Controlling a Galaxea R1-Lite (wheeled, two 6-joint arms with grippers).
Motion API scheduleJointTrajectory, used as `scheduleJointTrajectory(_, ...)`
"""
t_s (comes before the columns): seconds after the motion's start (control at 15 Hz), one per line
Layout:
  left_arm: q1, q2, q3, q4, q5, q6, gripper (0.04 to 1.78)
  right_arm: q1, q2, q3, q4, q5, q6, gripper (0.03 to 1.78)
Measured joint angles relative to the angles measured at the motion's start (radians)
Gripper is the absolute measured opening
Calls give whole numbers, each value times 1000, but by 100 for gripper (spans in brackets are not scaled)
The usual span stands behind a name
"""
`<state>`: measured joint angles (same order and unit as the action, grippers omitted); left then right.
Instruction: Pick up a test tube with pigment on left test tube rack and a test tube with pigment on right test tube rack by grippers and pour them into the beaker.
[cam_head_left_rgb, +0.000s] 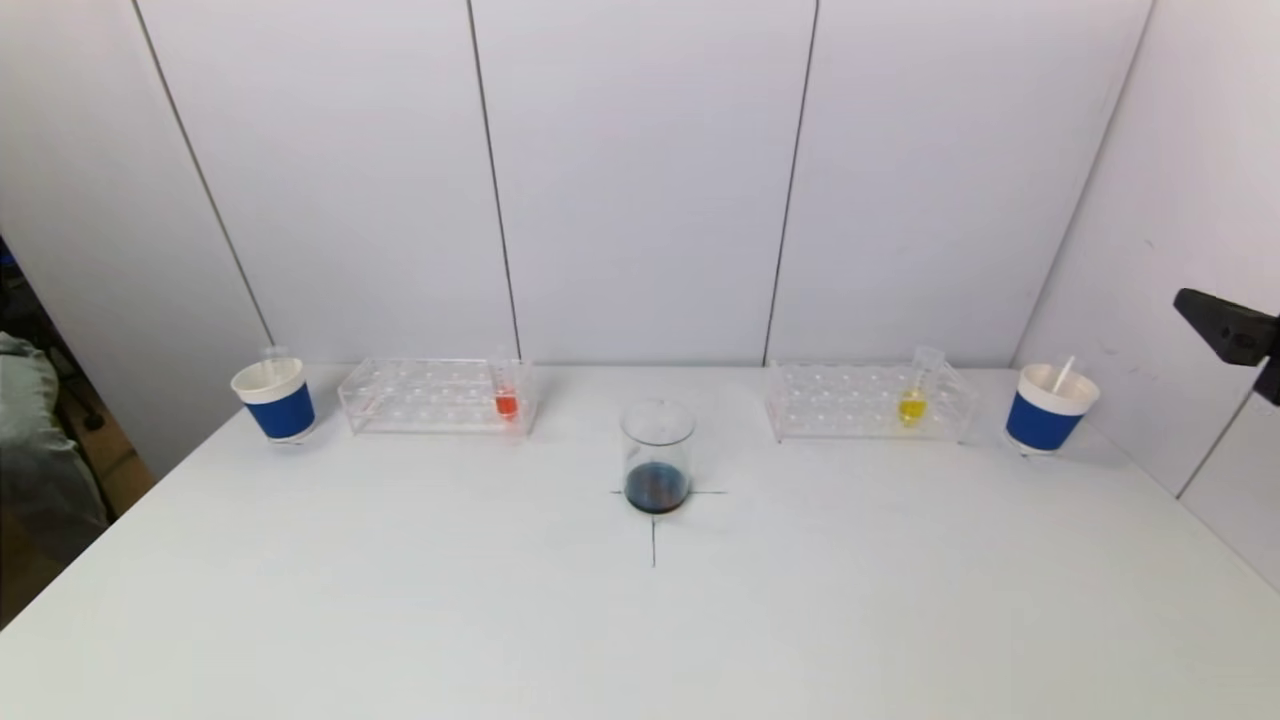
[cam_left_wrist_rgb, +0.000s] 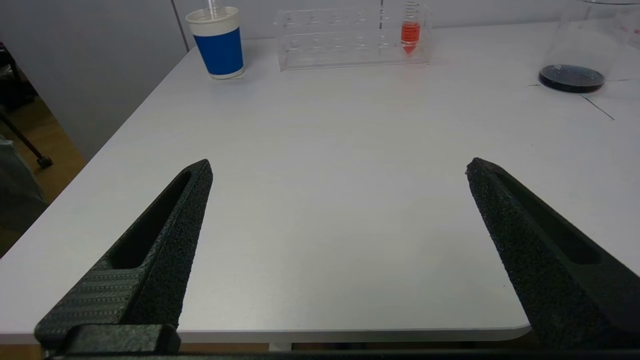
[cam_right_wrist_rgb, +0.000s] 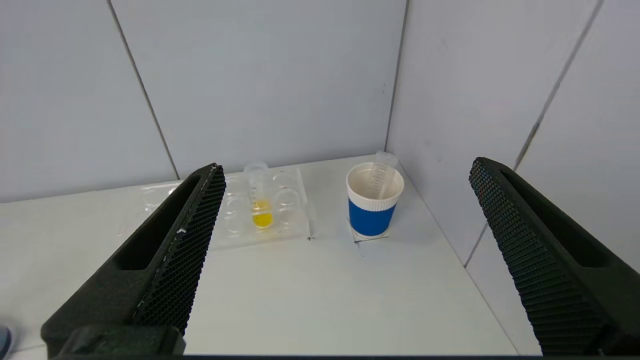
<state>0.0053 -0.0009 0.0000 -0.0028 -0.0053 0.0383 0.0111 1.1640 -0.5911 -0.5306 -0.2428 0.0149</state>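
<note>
the beaker (cam_head_left_rgb: 657, 458) sits at frame centre, the red tube (cam_head_left_rgb: 506, 392) in the left rack (cam_head_left_rgb: 420, 395) upper left, the yellow tube (cam_head_left_rgb: 913, 395) in the right rack (cam_head_left_rgb: 860, 402) upper right, while left gripper (cam_left_wrist_rgb: 340, 167) and right gripper (cam_right_wrist_rgb: 345, 167) both spread wide, empty.

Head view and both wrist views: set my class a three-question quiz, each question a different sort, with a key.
1. True or false: the orange test tube stands in the left rack.
2. Which colour fills the tube in the right rack? A yellow, B green, C blue.
3. Fill in: dark liquid sits in the ___.

Key: 1 true. 2 A. 3 beaker. The left gripper and right gripper are both open and empty.
</note>
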Motion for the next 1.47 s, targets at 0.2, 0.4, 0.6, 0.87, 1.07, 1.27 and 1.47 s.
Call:
scheduleJointTrajectory(0.2,1,0,0,0,0,0,178,5,-171,89,58,4,-20,177)
scheduleJointTrajectory(0.4,0,0,0,0,0,0,178,7,-343,188,123,20,-29,177)
scheduleJointTrajectory(0.6,0,0,0,0,0,0,178,8,-520,281,193,51,-36,177)
scheduleJointTrajectory(0.87,0,0,0,0,0,-1,178,8,-744,398,244,97,-37,177)
scheduleJointTrajectory(1.07,0,0,0,0,0,0,178,7,-884,478,248,122,-39,177)
scheduleJointTrajectory(1.27,0,0,0,0,0,-1,178,-3,-1030,534,289,183,-41,177)
scheduleJointTrajectory(1.47,0,0,0,0,1,-1,178,-9,-1128,575,368,218,-44,177)
